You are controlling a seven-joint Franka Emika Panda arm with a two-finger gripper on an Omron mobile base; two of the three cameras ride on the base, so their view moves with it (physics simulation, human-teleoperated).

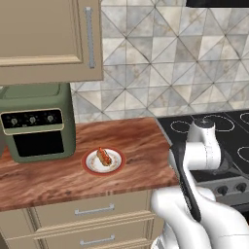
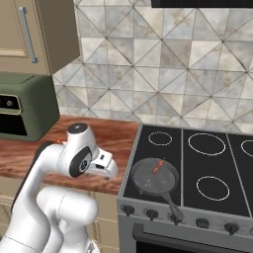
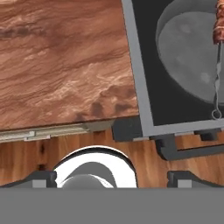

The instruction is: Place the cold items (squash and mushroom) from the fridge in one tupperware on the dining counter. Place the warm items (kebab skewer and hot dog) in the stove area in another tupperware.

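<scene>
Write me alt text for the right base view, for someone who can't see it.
A kebab skewer lies in a grey frying pan on the front left burner of a black stove. The white robot arm folds over the wooden counter beside it, with a green toaster oven at far left.

Backsplash wall (image 1: 160,63) tiled in grey-beige triangle pattern. Reddish-brown wood-grain counter (image 1: 58,177) runs along it, beige drawers (image 1: 92,211) with silver bar handles below. Beige upper cabinet (image 1: 44,39) with vertical silver handle hangs at left. Olive-green toaster oven (image 1: 36,124) with three knobs sits on counter against wall. Black glass cooktop (image 2: 207,163) with white burner rings adjoins counter on right, knobs along front edge. Wood plank floor (image 3: 144,159) in hand view
</scene>
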